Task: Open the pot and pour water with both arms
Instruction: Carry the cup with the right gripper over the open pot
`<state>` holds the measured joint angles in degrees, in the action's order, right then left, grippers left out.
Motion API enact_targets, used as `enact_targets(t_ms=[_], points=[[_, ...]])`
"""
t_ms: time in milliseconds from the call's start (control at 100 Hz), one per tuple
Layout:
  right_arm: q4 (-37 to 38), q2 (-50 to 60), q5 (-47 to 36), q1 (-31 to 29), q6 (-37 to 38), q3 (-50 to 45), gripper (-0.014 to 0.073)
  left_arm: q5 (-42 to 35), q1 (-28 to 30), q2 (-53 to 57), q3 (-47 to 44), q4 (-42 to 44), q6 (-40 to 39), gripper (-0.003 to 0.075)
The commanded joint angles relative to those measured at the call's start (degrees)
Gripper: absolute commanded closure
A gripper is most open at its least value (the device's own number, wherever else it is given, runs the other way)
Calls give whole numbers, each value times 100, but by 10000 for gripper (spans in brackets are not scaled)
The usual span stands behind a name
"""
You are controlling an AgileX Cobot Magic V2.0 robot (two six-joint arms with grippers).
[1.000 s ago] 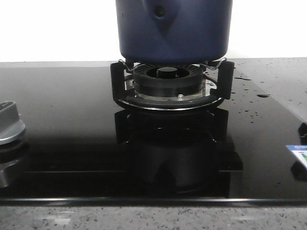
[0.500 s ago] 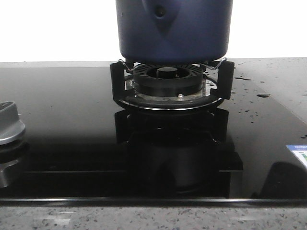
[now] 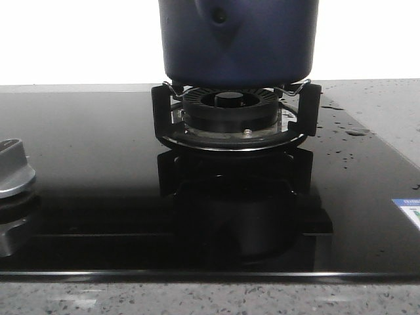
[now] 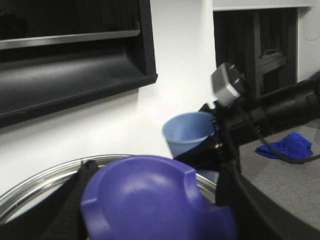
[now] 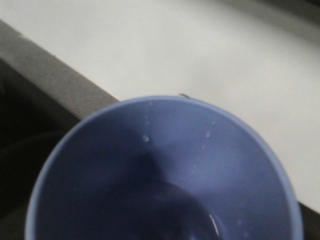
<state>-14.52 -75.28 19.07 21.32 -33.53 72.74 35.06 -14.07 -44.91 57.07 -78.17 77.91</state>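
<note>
The dark navy pot [image 3: 237, 39] stands on the black ringed burner [image 3: 230, 108] at the top centre of the front view; its top is cut off. Neither gripper shows in that view. In the left wrist view my left gripper [image 4: 155, 200] is shut on a purple lid knob [image 4: 150, 195], above the lid's steel rim [image 4: 45, 177]. I cannot tell whether the lid rests on the pot. Beyond it my right gripper [image 4: 212, 142] holds a light blue cup [image 4: 187, 132]. The cup's wet inside [image 5: 165, 175] fills the right wrist view and hides the fingers.
A black glass hob [image 3: 98, 164] carries the burner, with a silver control knob [image 3: 13, 170] at its left edge and water drops [image 3: 348, 131] at the right. A blue cloth [image 4: 285, 146] lies on the grey counter. A dark hood [image 4: 70, 60] hangs on the white wall.
A dark shape at the right edge of the front view and its reflection on the hob have gone out of view. The pot has not moved.
</note>
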Motion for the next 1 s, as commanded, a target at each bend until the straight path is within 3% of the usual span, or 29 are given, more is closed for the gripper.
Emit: enact_targets(t_ms=[0,540,990], points=[[294,-32,-348,81,-143,473,375,-232,17,62,180,-344,-41,498],[2572,-510,-201,211,-354,811,375,-327,17,50,-39,-295,-52,499],[3741,-990,-313,211,-354,811,375,-484,17,42,-110,-306,-52,499]])
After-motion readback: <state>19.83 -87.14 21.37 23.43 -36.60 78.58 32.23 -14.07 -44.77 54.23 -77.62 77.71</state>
